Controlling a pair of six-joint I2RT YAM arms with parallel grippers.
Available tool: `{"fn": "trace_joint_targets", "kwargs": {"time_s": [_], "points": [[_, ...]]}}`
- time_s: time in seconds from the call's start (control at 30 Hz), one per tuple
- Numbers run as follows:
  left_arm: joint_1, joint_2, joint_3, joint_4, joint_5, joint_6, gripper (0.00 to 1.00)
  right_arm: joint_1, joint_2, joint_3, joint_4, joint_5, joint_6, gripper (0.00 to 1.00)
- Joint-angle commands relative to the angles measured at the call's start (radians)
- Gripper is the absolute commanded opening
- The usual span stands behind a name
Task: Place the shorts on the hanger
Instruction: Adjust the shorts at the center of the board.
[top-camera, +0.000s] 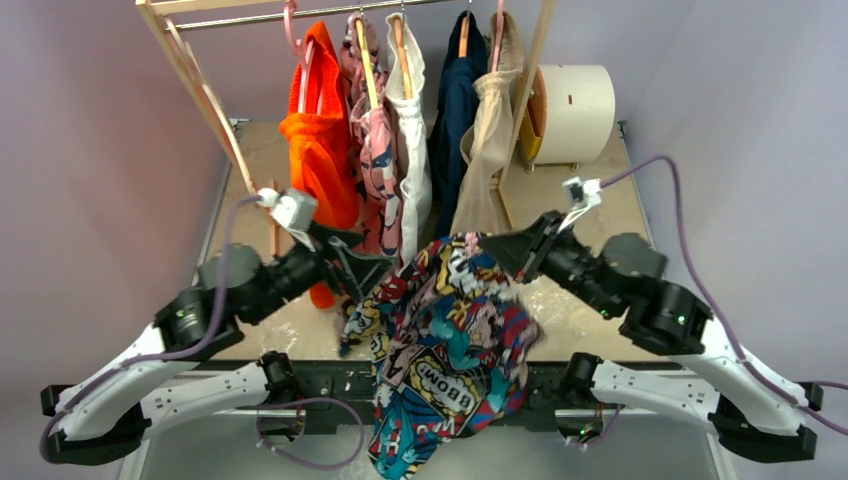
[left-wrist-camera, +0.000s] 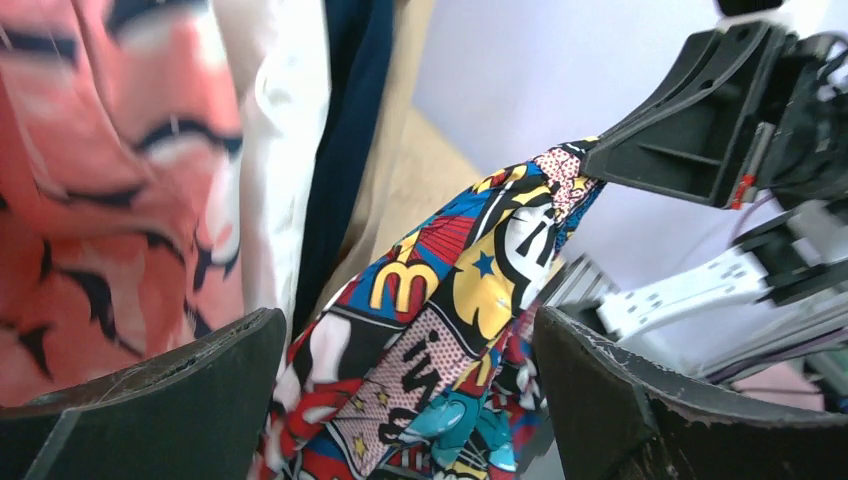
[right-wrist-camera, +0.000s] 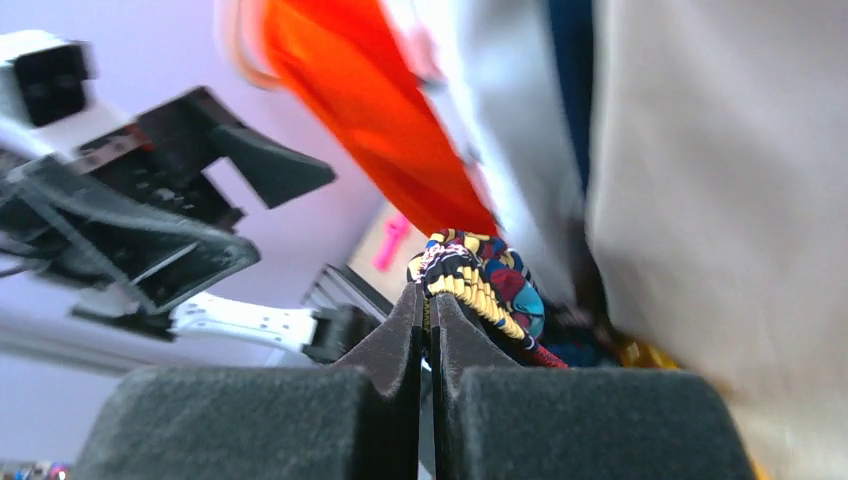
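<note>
The right end effector (right-wrist-camera: 425, 298) is clamped tight, jaws pressed together on a bunched edge of the comic-print shorts (top-camera: 450, 350), held up above the tabletop (top-camera: 590, 210). From that pinch the cloth drops down and toward the arms' bases. Its long axis runs near-vertical, and in the overhead view the loose lower end hangs past the tabletop's near edge.

The left end effector (top-camera: 345, 262) stands wide open and holds nothing. It faces the shorts from their left. Its wrist camera shows the printed cloth hanging beyond its spread jaws, with the right end effector's pinch up and to the right. So the right arm has the garment, and the left is the free one, close beside the cloth's upper left edge.

The cream hanger cannot be picked out with certainty; a few thin pale lines near the left end effector may be it. Behind, the wooden rack (top-camera: 190, 60) carries an orange garment (top-camera: 320, 140), a pink patterned garment (top-camera: 372, 150) and others.
</note>
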Motion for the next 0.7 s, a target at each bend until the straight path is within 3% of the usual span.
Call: {"fn": "trace_joint_targets", "kwargs": {"time_s": [0.0, 0.1, 0.33, 0.67], "points": [[0.0, 0.001, 0.139, 0.026, 0.027, 0.091, 0.93, -0.003, 0.075, 0.128, 0.221, -0.211, -0.352, 0.0], [-0.001, -0.014, 0.127, 0.057, 0.061, 0.096, 0.93, -0.003, 0.108, 0.07, 0.284, -0.35, -0.394, 0.0], [0.0, -0.05, -0.004, 0.104, 0.172, 0.063, 0.92, -0.002, 0.072, -0.12, 0.512, -0.489, -0.411, 0.0], [-0.001, 0.032, -0.044, 0.103, 0.289, 0.072, 0.91, -0.002, 0.06, -0.189, 0.55, -0.598, -0.468, 0.0]]}}
